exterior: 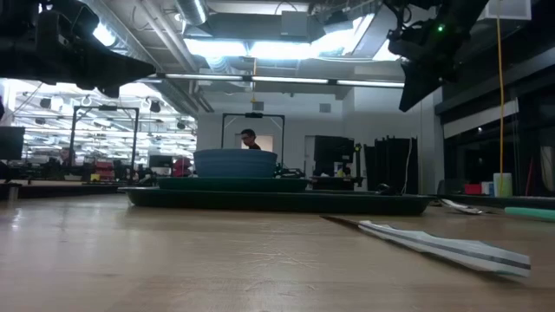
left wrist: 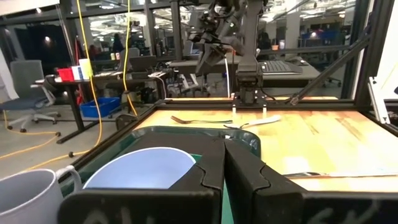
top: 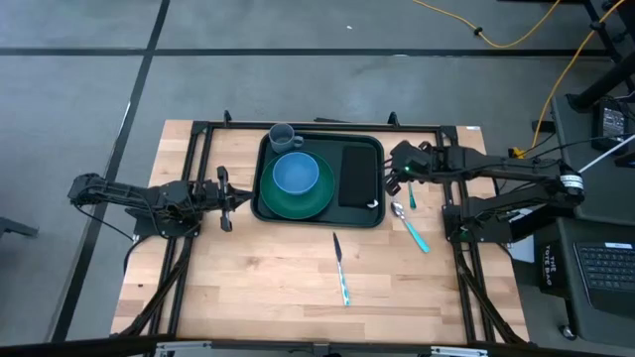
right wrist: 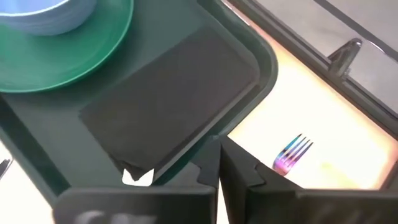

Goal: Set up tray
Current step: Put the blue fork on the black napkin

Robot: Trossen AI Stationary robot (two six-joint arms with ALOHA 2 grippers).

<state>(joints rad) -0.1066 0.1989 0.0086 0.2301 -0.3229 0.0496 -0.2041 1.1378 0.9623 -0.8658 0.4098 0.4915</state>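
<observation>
1. High view has the tray (top: 319,221) sitting at the back-middle of the wooden table (top: 248,278), long side running left to right.
2. On the tray: a round green plate (top: 310,198) on the left half with a blue bowl (top: 295,173) on top of it, a grey mug (top: 282,136) in the back-left corner, and a flat black napkin (top: 357,177) lying on the right half.
3. Right gripper (top: 397,174) hangs just beside the tray's right rim, above the table. Right wrist view shows its two dark fingers (right wrist: 249,177) pressed together with nothing between them, over the tray's edge near the napkin's corner.
4. There's a fork (right wrist: 291,153) on the wood just outside that rim, and something small and white (right wrist: 138,177) at the napkin's near corner. Can't really make out what it is.
5. Left gripper (top: 230,198) waits just off the tray's left edge, fingers (left wrist: 205,177) closed tight together and empty, per the left wrist view.
6. Still out on the table: a spoon (top: 408,224) with a teal handle, just right of the tray's front-right corner, and a knife (top: 340,268) with a teal handle in front of the tray, near the middle.
</observation>
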